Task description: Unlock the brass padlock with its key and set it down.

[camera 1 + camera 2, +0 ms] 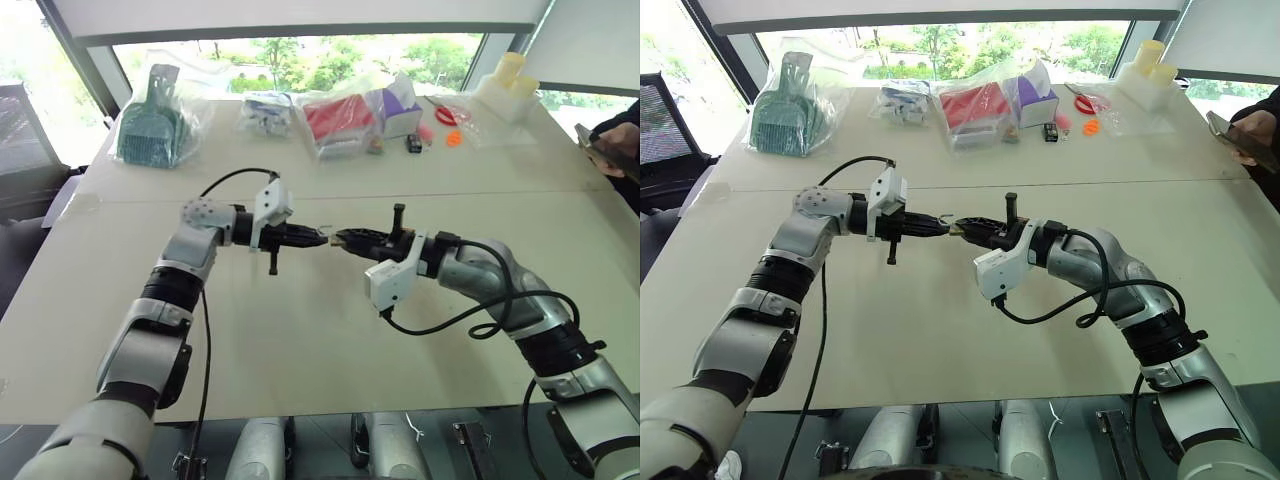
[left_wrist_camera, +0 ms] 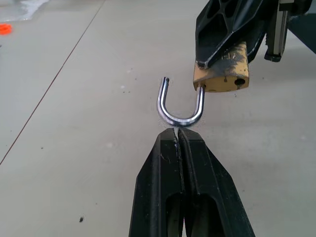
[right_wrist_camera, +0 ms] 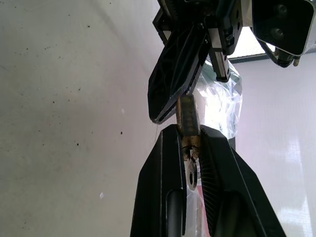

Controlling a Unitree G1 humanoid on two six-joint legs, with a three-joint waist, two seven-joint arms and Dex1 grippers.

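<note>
My right gripper (image 2: 232,37) clamps the padlock (image 2: 222,74) above the worktop (image 1: 300,330), shackle sprung free; my left gripper (image 2: 178,136), clenched empty, touches that loop.

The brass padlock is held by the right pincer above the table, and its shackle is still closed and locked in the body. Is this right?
Not quite. The left wrist view shows the shackle open, one end free of the body. The brass padlock is indeed held by the right pincer above the table.
</note>
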